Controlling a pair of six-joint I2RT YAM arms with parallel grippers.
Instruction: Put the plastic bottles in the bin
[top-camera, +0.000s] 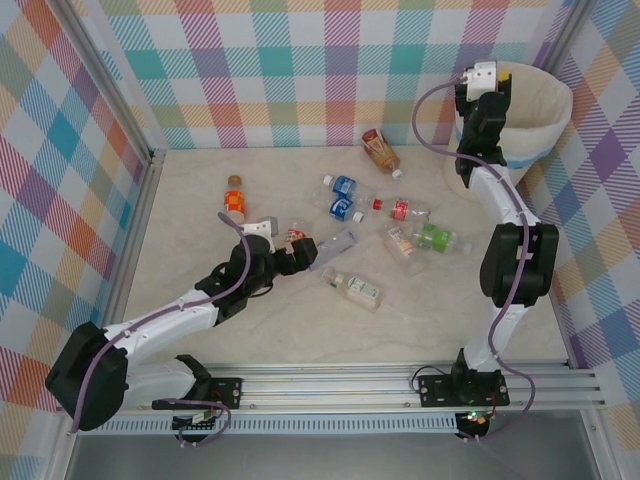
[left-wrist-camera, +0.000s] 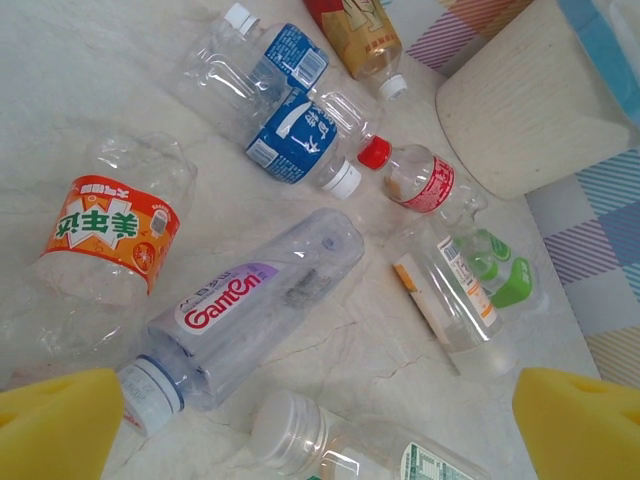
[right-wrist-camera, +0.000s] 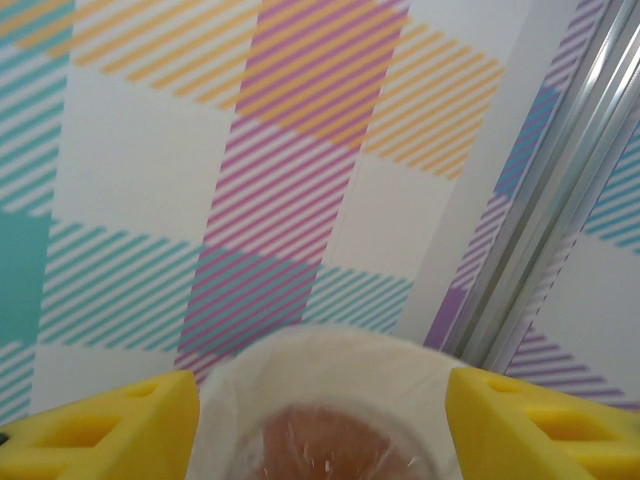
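Observation:
Several plastic bottles lie scattered on the table. My left gripper (top-camera: 305, 255) (left-wrist-camera: 315, 405) is open and low over them. Below its yellow fingers (left-wrist-camera: 60, 425) lies a clear white-capped bottle (left-wrist-camera: 300, 430) (top-camera: 355, 288), with a clear "Ganten" bottle (left-wrist-camera: 250, 305) (top-camera: 335, 247) just beyond. My right gripper (top-camera: 490, 75) (right-wrist-camera: 320, 385) is raised by the bin (top-camera: 530, 110) (left-wrist-camera: 525, 100). Its fingers (right-wrist-camera: 110, 425) press a blurred whitish bottle with a brownish middle (right-wrist-camera: 320, 440).
An orange-labelled bottle (top-camera: 234, 198) (left-wrist-camera: 110, 230) lies at the left. Two blue-labelled ones (left-wrist-camera: 290, 140), a brown one (top-camera: 381, 150), a red-labelled one (left-wrist-camera: 420, 180) and a green one (left-wrist-camera: 500, 270) lie mid-table. Plaid walls and a corner post (right-wrist-camera: 560, 200) enclose the space.

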